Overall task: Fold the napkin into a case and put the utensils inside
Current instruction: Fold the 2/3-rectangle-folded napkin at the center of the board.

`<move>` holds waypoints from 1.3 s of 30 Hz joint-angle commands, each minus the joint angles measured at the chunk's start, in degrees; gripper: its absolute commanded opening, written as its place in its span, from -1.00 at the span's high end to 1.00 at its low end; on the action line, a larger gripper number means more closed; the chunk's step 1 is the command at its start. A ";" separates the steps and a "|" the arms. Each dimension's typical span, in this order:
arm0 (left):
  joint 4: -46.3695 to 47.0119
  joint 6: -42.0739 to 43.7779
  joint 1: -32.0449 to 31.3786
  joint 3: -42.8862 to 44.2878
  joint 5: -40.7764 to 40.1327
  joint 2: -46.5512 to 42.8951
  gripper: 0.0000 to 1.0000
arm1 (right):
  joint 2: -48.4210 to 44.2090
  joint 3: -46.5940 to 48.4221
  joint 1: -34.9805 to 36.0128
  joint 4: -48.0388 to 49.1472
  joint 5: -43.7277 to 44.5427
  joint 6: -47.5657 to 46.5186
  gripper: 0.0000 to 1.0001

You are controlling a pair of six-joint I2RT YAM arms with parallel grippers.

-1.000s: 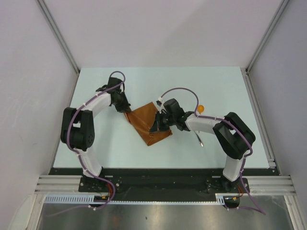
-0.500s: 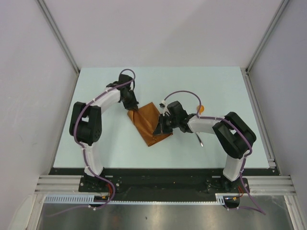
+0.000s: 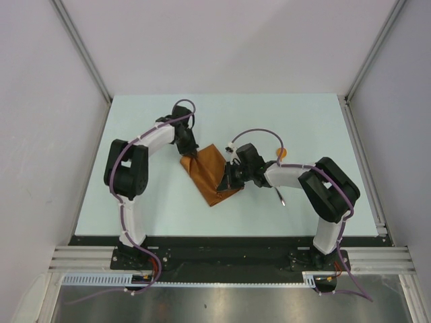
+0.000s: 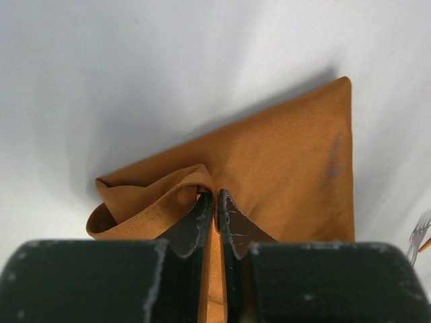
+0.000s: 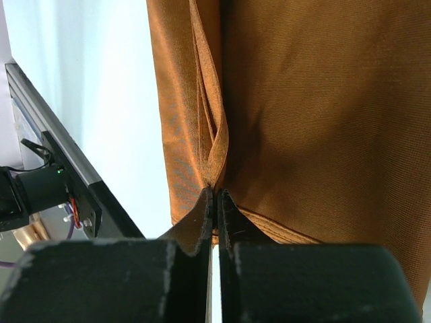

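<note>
Rust-orange napkin (image 3: 206, 175), fine ribbed weave, folded roughly rectangular; corner curled

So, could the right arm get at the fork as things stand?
Probably not yet: the right fingers are clamped shut on the napkin. The fork lies uncovered close beside that arm, so after letting go the way looks free.

The top external camera is fixed high behind the arm bases (image 3: 131, 256). It looks steeply down on the whole table (image 3: 303, 121), with the bases at 6 o'clock. The left wrist camera looks along its own fingers (image 4: 192, 232) at close range onto the napkin (image 4: 283, 168). The right wrist camera sits closer still, and cloth fills its frame from 11 to 4 o'clock. All three views share the napkin.
</note>
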 commanded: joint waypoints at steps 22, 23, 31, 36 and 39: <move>1.20 -1.23 -1.95 4.38 -0.99 2.85 0.73 | -5.02 4.20 0.20 -13.04 8.54 -8.38 0.49; 1.29 -1.23 -2.04 4.38 -0.99 2.85 0.73 | -5.11 5.34 0.37 -13.75 8.81 -9.60 0.41; 0.59 -0.79 -2.21 4.29 -1.60 2.58 0.72 | -3.00 13.26 4.59 -19.91 14.26 -12.95 0.08; 0.50 -0.88 -2.30 4.55 -1.34 2.58 0.70 | -0.36 15.20 6.35 -19.13 11.72 -11.99 0.14; 0.50 -0.79 -2.21 4.64 -1.08 2.23 0.68 | 1.04 12.93 5.65 -16.15 9.60 -10.15 0.36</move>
